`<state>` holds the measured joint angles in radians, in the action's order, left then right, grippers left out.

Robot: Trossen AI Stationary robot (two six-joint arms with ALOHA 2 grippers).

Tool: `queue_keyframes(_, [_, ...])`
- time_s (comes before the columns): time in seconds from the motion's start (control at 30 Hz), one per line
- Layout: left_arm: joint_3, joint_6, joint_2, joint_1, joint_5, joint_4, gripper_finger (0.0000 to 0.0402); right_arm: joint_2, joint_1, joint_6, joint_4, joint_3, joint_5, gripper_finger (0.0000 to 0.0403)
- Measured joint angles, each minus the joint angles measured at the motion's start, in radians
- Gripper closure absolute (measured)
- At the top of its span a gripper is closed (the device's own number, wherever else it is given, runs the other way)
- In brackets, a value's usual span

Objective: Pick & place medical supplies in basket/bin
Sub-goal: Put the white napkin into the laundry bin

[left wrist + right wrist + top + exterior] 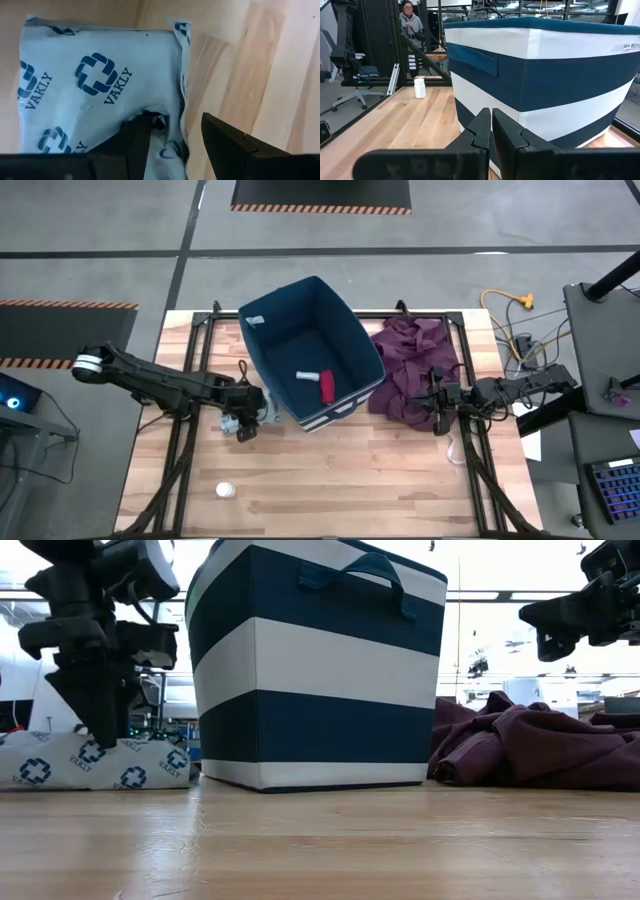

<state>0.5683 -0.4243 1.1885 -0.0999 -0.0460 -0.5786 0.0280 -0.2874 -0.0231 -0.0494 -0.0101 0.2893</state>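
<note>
Left gripper (172, 137) down on the patterned packet (100, 85) left of the bin (310, 320), fingers astride its edge to pinch it. Red roll (327, 387) already binned. Right gripper (491, 131) closed, empty, waiting over the maroon cloth (410, 370).

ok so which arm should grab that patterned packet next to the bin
Left. The left hand is already down on the patterned packet, fingers open over its edge, beside the bin. The right hand sits shut on the bin's far side by the maroon cloth.
</note>
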Motion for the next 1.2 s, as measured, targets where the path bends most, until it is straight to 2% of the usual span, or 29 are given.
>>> queue_keyframes(0.27, [-0.012, 0.004, 0.001, 0.000, 0.000, 0.009, 0.0240, 0.000, 0.000, -0.002, 0.000, 0.000, 0.000, 0.0394])
queue_keyframes(0.47, [-0.068, 0.008, 0.000, 0.000, 0.004, 0.050, 0.0243, -0.001, 0.000, 0.000, 0.000, 0.000, 0.000, 0.0394])
queue_keyframes(0.6, [-0.091, 0.008, -0.003, 0.000, 0.011, 0.059, 0.0281, -0.001, 0.000, 0.000, 0.000, 0.000, 0.000, 0.0394])
queue_keyframes(0.8, [-0.091, 0.004, -0.002, 0.001, -0.004, 0.050, 0.0388, -0.002, 0.000, -0.001, 0.000, 0.000, 0.001, 0.0394])
queue_keyframes(1.1, [-0.030, 0.024, -0.041, 0.000, -0.153, -0.011, 0.0401, -0.002, 0.000, -0.003, 0.000, 0.000, 0.001, 0.0394])
queue_keyframes(1.2, [0.006, 0.030, -0.076, 0.000, -0.156, -0.070, 0.0401, -0.002, 0.000, -0.003, 0.000, 0.000, 0.001, 0.0394])
